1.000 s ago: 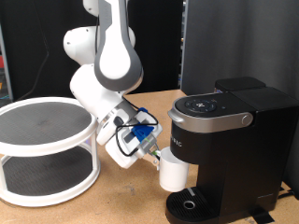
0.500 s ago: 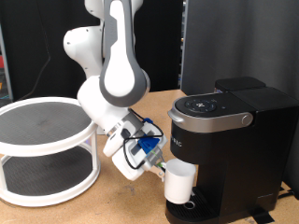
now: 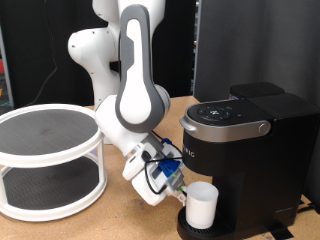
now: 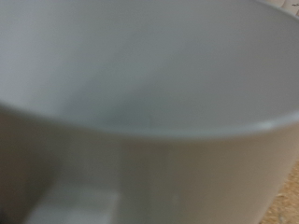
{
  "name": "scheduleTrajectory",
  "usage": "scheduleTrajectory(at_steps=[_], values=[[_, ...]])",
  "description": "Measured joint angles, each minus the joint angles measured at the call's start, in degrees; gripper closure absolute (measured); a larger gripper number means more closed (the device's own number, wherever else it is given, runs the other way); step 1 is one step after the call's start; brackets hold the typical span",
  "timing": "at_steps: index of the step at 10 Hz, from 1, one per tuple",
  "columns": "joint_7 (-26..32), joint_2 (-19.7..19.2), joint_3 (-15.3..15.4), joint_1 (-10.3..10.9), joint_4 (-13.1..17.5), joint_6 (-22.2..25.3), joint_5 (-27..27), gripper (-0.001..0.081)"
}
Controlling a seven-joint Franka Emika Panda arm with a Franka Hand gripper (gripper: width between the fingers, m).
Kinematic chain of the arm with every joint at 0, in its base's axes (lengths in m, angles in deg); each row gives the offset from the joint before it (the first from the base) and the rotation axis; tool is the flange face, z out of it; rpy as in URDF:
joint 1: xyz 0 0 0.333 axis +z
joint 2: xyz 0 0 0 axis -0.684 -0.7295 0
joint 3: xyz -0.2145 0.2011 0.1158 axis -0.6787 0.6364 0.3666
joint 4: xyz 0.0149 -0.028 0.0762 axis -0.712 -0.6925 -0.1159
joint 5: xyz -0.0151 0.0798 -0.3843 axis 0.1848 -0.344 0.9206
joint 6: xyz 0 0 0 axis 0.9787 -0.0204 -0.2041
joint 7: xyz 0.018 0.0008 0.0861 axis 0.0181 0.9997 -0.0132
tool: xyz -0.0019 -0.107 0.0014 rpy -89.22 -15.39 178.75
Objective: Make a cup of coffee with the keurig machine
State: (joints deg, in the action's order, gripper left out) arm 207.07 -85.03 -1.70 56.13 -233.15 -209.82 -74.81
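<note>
Cup-placing step judged in hand: cup (image 3: 202,205) is seen on drip tray, below brew head of keurig machine (image 3: 245,150). Gripper (image 3: 181,191) at cup's 9 o'clock; finger spread can't be told. A clean let-go w/o tipping is called for.

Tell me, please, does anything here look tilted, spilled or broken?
Nothing stands out. The cup stands upright on the drip tray of the keurig machine, with the gripper at its side. No spill or damage shows on the table. The wrist view shows only the cup's wall, blurred.
</note>
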Motion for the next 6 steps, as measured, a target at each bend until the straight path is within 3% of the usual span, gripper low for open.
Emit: scheduleTrajectory(at_steps=[3,5,6], values=[[0.73,-1.07,0.87,0.0,0.7,1.41,-1.23,0.0741],[0.64,-1.11,1.08,0.0,0.27,2.31,-0.83,0.0472],[0.53,-1.12,1.08,0.0,-0.15,2.55,-0.4,0.0472]])
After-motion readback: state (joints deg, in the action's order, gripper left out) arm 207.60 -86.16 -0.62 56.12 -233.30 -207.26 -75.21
